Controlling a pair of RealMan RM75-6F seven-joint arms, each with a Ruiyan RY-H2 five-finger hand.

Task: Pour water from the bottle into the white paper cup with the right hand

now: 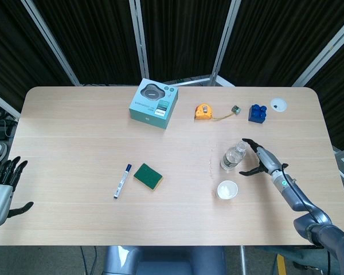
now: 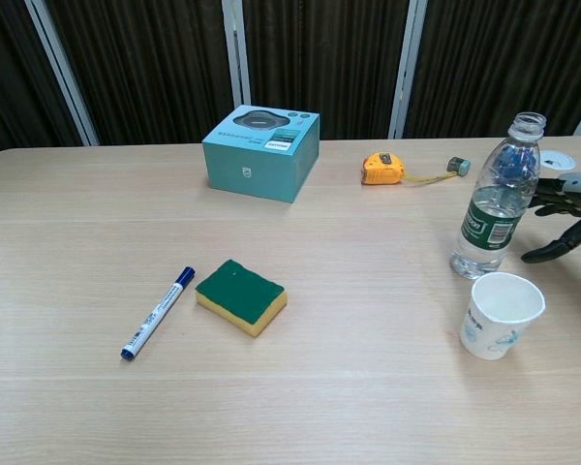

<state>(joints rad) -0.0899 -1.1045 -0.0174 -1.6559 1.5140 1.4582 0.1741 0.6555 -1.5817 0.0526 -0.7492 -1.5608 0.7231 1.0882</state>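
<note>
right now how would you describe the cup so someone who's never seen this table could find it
Start at the light wooden table and go to its near right part, where a clear plastic water bottle stands uncapped. The small white paper cup stands just in front of it, upright and open-topped. It is the only cup there, with faint blue print on its side.
</note>
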